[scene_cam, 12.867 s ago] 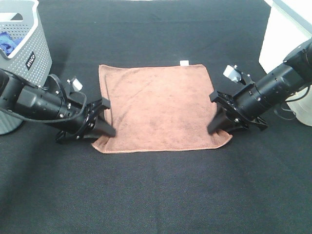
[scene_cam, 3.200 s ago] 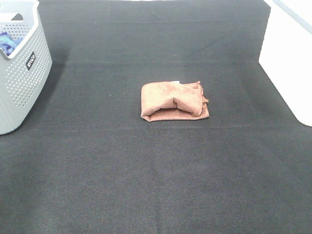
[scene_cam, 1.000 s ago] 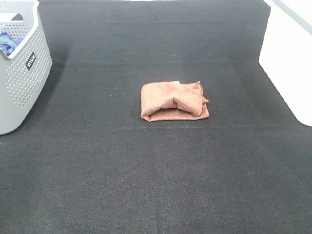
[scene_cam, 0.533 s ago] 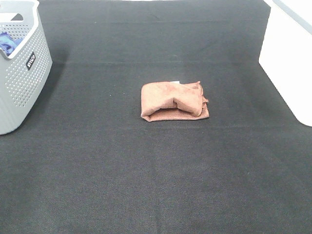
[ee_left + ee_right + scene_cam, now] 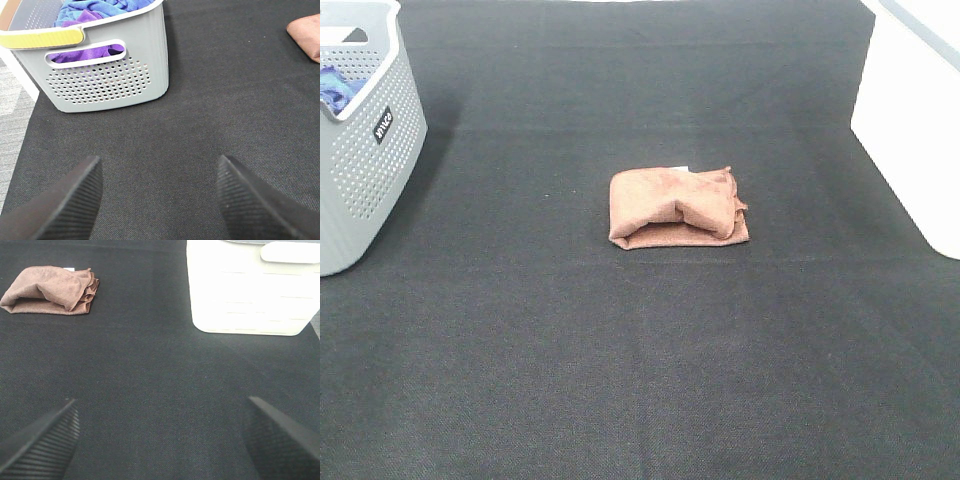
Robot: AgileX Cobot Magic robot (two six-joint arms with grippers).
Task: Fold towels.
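Observation:
The reddish-brown towel lies folded into a small thick bundle at the middle of the black table, its white tag just showing at the far edge. It also shows in the right wrist view and, as a corner only, in the left wrist view. Neither arm shows in the exterior high view. My left gripper is open and empty over bare mat near the grey basket. My right gripper is open and empty, well away from the towel.
A grey perforated basket with blue and purple cloths stands at the left edge; it also shows in the left wrist view. A white bin stands at the right edge, also in the right wrist view.
Long ago the towel lay flat with both grippers at its near corners; now it is folded and the arms are out of the overhead view. Nothing has moved in the last seconds.

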